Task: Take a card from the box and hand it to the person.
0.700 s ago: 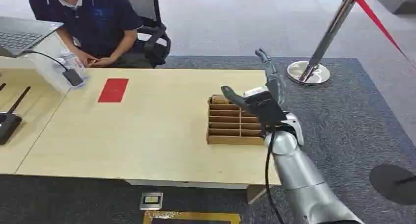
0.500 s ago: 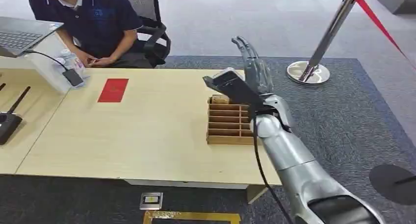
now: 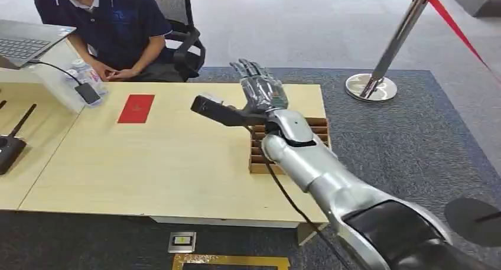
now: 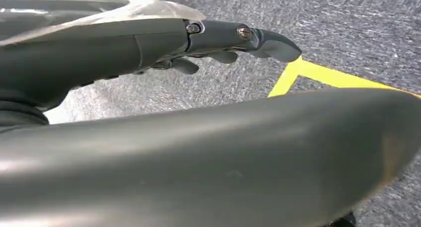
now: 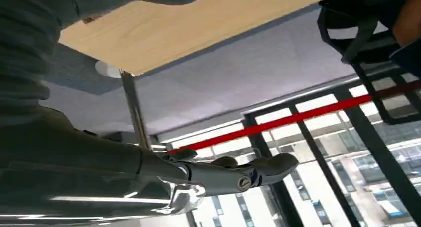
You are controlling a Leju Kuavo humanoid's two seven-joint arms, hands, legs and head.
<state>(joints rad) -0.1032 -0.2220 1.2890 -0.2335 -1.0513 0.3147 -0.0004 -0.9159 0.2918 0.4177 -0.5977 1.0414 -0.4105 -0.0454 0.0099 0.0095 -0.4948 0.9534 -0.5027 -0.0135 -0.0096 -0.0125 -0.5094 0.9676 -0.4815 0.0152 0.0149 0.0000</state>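
Observation:
A brown cardboard box point(image 3: 316, 127) with slotted rows stands near the table's right end, and my right forearm covers most of it. My right hand point(image 3: 260, 96) hovers above the table just beyond the box's far left corner, fingers spread and straight, thumb point(image 3: 215, 110) stretched out to the left. I see no card between the fingers. The right wrist view shows that same hand point(image 5: 218, 175) stretched out with nothing in it. The person point(image 3: 112, 22) sits at the table's far left corner, hands point(image 3: 115, 75) resting at the edge. My left hand point(image 4: 223, 43) hangs over the carpet, fingers loosely extended, holding nothing.
A red card point(image 3: 136, 109) lies flat on the table point(image 3: 165, 163) near the person. A laptop point(image 3: 26, 42), a bottle point(image 3: 88, 75) and a black device point(image 3: 12, 146) sit at the left. A stanchion point(image 3: 378, 75) with red belt stands beyond the table's right end.
My right hand has swung left, from above the box's right side to beyond its far left corner, the forearm now lying across the box. The person and red card have not moved.

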